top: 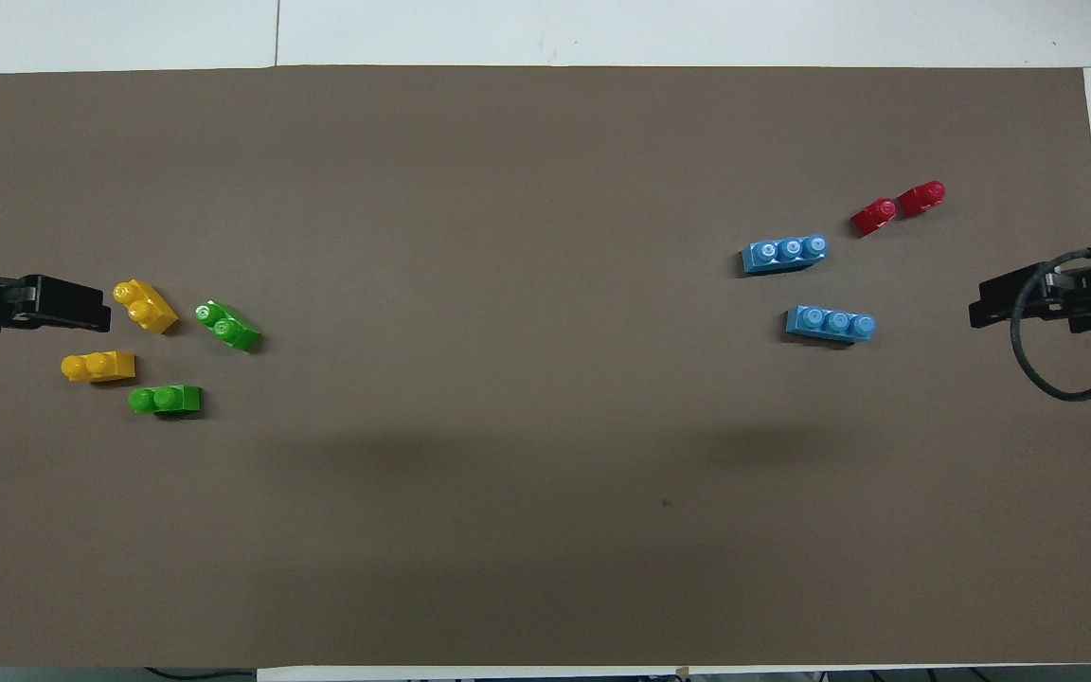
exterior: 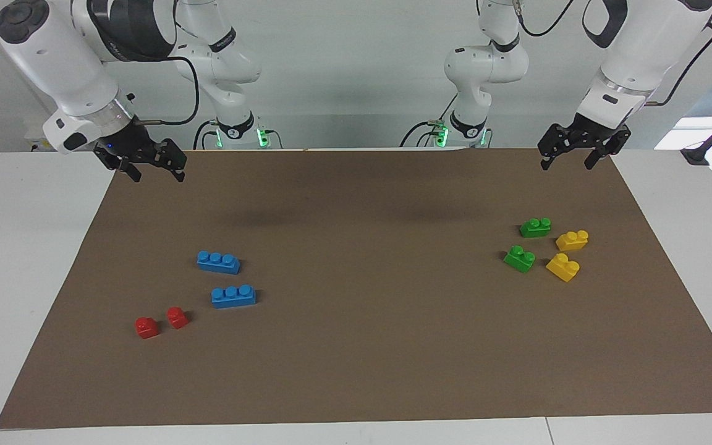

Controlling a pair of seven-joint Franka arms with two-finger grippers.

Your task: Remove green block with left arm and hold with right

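Two green blocks lie loose on the brown mat [exterior: 356, 371] at the left arm's end. One green block [exterior: 535, 227] [top: 165, 399] is nearer to the robots than the other [exterior: 519, 258] [top: 227, 325]. Each has two studs and stands apart from the bricks around it. My left gripper [exterior: 568, 165] [top: 96, 308] hangs open and empty in the air over the mat's edge at that end, clear of the blocks. My right gripper [exterior: 157, 178] [top: 986, 311], with a looped wire, hangs open and empty over the mat's edge at the right arm's end.
Two yellow bricks [exterior: 572, 240] [exterior: 563, 267] lie beside the green blocks, toward the mat's edge. Two blue three-stud bricks [exterior: 219, 262] [exterior: 233, 296] and two small red bricks [exterior: 146, 327] [exterior: 177, 317] lie at the right arm's end.
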